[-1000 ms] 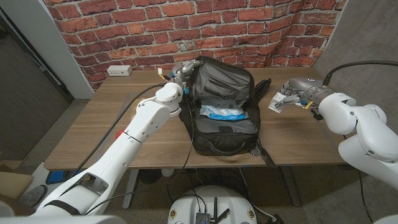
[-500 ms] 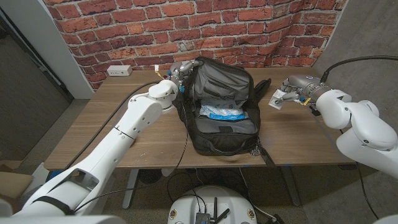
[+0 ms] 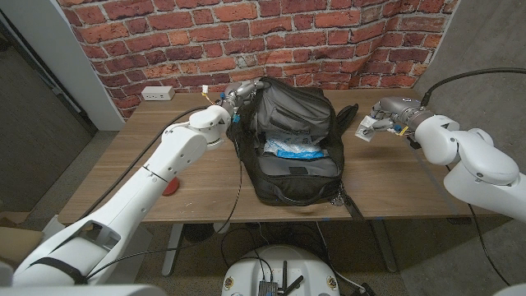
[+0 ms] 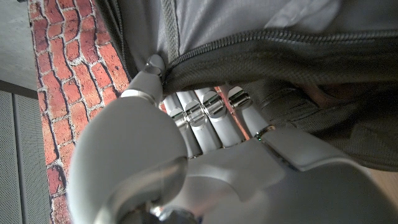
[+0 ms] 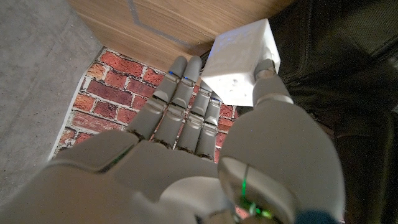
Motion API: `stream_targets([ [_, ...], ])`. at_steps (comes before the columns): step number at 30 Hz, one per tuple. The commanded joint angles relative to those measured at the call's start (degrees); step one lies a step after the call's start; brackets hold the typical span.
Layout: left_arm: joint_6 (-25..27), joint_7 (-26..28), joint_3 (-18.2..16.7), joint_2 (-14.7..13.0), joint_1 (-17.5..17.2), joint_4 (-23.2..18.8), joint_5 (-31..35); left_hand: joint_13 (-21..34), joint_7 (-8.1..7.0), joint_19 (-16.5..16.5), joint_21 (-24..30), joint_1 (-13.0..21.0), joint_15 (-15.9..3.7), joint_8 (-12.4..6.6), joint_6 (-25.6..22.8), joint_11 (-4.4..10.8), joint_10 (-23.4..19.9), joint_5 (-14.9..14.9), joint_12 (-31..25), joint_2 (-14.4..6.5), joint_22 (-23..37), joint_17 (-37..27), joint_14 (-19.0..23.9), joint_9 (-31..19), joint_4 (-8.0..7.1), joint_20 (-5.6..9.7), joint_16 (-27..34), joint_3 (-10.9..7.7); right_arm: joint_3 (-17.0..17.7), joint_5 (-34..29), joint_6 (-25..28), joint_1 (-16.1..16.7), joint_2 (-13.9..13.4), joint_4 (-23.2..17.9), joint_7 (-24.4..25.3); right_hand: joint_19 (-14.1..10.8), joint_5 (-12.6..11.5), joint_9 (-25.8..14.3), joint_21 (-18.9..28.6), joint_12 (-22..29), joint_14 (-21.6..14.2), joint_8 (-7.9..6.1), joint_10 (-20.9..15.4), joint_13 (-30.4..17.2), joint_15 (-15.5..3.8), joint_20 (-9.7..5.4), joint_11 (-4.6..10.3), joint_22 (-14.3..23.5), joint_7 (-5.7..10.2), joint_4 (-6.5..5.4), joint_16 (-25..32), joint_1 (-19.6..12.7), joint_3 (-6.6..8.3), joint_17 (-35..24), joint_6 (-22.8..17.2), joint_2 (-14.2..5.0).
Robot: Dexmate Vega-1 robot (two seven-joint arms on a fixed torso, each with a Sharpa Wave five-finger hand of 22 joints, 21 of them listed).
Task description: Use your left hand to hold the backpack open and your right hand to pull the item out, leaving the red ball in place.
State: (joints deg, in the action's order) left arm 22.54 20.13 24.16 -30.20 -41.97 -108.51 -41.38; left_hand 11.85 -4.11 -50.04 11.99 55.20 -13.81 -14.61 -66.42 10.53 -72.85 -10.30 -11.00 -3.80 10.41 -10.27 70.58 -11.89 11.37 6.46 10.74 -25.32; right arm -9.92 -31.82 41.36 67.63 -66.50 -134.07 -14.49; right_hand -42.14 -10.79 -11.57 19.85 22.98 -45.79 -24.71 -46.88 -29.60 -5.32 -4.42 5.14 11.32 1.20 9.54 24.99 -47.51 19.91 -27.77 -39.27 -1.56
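1. Black backpack (image 3: pixel 296 152) stands on the wooden table (image 3: pixel 148 164), main compartment unzipped; a light blue packet (image 3: pixel 292 149) shows inside.
2. Left hand (image 3: pixel 236 96) grips the backpack's upper left edge; in the left wrist view its fingers (image 4: pixel 205 112) curl under the zipper rim.
3. Right hand (image 3: pixel 385 115), right of the backpack and apart from it, pinches a small white box (image 5: pixel 239 62) between thumb and fingers.
4. Red object (image 3: pixel 171 187) lies near the table's front left, partly hidden by the left arm.
5. White power strip (image 3: pixel 157 94) lies at the table's back left.
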Motion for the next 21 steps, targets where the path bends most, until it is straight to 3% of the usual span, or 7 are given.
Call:
stream_targets([
  [1,-1.06,-9.19,-1.49,-3.98,-0.42,1.34,-5.95,0.18,0.27,0.31,-0.08,-0.06,0.13,-0.29,0.03,0.12,0.25,-0.45,-0.27,-0.28,0.01,-0.05,-0.43,-0.19,-1.48,5.04,-0.23,-1.82,-4.34,4.96,-0.98,-4.53,-3.38,2.24,3.79,-0.02,-0.27,-0.26,0.46,0.06,-0.23,-0.28,-5.79,-0.16,-7.29,-5.52,5.21,0.16,3.54,-0.71,-0.08,-3.28,0.26,-0.23,-3.66,-4.05],
  [4,1.84,-10.33,-2.34,-4.85,0.07,1.05,-9.56,0.15,0.20,0.43,-0.10,-0.19,0.18,-0.12,0.47,0.07,0.60,-0.47,-0.17,-0.34,0.00,-0.02,-0.72,-0.20,-1.57,5.04,-0.29,-1.86,-5.32,5.73,-0.66,-5.41,-3.96,2.39,4.22,0.00,-0.27,-0.26,0.49,0.01,-0.28,-0.24,-5.71,-0.21,-7.36,-5.49,5.29,0.16,3.53,-0.68,-0.06,-3.28,0.24,-0.29,-3.59,-4.04],
  [21,3.18,-14.17,-3.42,-7.29,0.72,0.47,-16.31,0.17,-0.13,1.26,-0.31,-0.87,0.17,0.48,2.36,0.25,3.21,-0.57,0.33,-0.30,-0.06,0.09,-2.67,-0.27,-1.64,4.99,-0.59,-2.08,-10.38,8.67,0.03,-9.86,-4.45,4.23,7.34,0.19,-0.31,-0.26,0.63,-0.26,-0.25,-0.09,-5.71,-0.31,-7.43,-5.33,5.16,0.14,3.47,-0.67,-0.26,-3.18,0.24,-0.45,-3.44,-4.20],
])
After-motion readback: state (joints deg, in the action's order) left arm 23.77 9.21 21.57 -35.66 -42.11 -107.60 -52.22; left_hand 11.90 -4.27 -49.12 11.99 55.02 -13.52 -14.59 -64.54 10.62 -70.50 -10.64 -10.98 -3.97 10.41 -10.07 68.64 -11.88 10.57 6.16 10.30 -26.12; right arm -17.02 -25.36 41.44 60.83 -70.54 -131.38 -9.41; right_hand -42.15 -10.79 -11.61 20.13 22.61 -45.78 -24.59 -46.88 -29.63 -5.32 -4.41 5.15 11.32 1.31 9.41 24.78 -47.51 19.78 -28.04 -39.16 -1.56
